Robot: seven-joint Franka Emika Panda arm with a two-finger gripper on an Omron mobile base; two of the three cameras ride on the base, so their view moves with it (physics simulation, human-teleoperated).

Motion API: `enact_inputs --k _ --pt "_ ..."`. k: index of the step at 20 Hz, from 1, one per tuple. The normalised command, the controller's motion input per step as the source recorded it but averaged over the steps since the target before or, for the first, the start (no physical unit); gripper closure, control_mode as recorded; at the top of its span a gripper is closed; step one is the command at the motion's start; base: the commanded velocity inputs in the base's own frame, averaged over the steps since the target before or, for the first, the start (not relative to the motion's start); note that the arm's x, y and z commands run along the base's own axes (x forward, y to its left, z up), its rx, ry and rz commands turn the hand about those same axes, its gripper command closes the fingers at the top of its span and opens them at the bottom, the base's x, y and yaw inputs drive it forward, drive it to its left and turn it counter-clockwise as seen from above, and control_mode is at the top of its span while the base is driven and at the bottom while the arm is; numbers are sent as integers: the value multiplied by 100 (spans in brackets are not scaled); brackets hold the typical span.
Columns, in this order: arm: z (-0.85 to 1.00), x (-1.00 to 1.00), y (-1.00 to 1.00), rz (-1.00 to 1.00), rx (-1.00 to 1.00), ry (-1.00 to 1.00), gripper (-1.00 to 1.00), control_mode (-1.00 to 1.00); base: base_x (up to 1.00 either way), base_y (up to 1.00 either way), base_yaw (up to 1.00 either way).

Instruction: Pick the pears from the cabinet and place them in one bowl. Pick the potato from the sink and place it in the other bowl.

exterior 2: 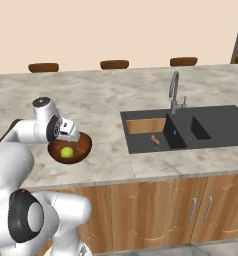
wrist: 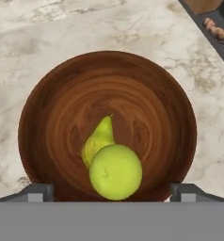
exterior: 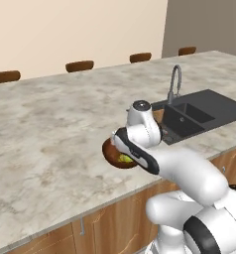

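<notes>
Both pears (wrist: 109, 162) lie in wooden bowl (wrist: 43, 108) directly below claw (wrist: 112, 192); claw wide, empty. Potato (exterior 2: 155, 140) remains in sink (exterior 2: 191, 131), well off to side.

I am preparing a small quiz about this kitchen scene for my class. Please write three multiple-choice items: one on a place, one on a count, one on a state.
1. Where does the potato lie?
A. In the sink
B. In the wooden bowl
C. On the counter beside the tap

2. How many pears lie in the bowl?
A. None
B. One
C. Two

3. How do the fingers of the gripper stand?
A. Shut on a pear
B. Apart, holding nothing
C. Shut on the bowl's rim

Answers:
1 A: the right base view shows the small orange-tan lump in the left basin.
2 C: the hand view shows a rounder pear and a second one, stem up, touching it, on the bowl's floor.
3 B: both tips sit wide apart, at either side above the bowl.
</notes>
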Motion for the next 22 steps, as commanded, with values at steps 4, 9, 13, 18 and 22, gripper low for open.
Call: enact_inputs --k 4,9,13,18,22 --pt "68 -63 -1 -1 0 13 -100 -100 0 0 0" --pt "15 -93 -21 3 0 -4 -100 -100 0 0 0" --pt "-4 -22 -12 4 0 -2 -100 -100 0 0 0" --pt "0 0 0 0 0 0 -100 100 7 -2 2" --pt "0 0 0 0 0 0 -100 100 26 -48 16"
